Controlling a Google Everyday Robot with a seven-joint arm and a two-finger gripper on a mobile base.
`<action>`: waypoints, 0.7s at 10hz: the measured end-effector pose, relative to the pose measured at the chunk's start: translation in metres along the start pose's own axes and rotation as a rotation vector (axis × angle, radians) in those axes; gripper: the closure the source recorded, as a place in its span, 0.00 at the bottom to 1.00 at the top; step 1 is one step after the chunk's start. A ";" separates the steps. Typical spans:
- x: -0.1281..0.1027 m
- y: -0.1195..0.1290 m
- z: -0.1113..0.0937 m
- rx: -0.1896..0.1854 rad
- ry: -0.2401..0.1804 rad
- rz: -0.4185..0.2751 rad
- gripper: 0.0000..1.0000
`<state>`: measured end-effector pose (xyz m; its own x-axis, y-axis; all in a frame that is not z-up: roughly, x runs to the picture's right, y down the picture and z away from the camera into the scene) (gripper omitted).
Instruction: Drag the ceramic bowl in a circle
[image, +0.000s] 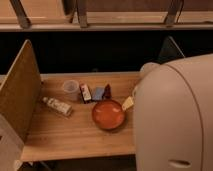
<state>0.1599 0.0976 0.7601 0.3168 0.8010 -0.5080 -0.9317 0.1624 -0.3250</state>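
Orange-red ceramic bowl (108, 114) sits upright on the wooden table (75, 142), right of centre.

Camera view, the only one we have: the white arm housing (175, 120) fills the right side of the shot and covers the table's right end. A pale yellowish tip pokes out from behind it at the bowl's right rim. It is touching or just beside the rim, and we cannot tell which. We take that tip for the gripper (128, 103). Parted, closed or clamped on the rim: we cannot tell, because the housing hides most of it.

Behind the bowl we see a row of small items:
- a clear plastic cup (71, 89) at the left
- a red-and-white packet (86, 93)
- a blue packet (98, 93)
- a dark red piece (107, 91), nearest the bowl, close but apart

Left of the bowl, well apart, a small bottle (57, 106) lies on its side. A tan board (20, 95) stands upright along the table's left edge.
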 end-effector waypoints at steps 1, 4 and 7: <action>0.000 0.000 0.000 0.003 -0.003 0.000 0.28; -0.010 -0.017 -0.006 0.052 -0.074 0.026 0.28; -0.029 -0.009 0.013 0.060 -0.077 0.007 0.28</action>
<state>0.1563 0.0807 0.7883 0.2982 0.8438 -0.4461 -0.9434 0.1895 -0.2721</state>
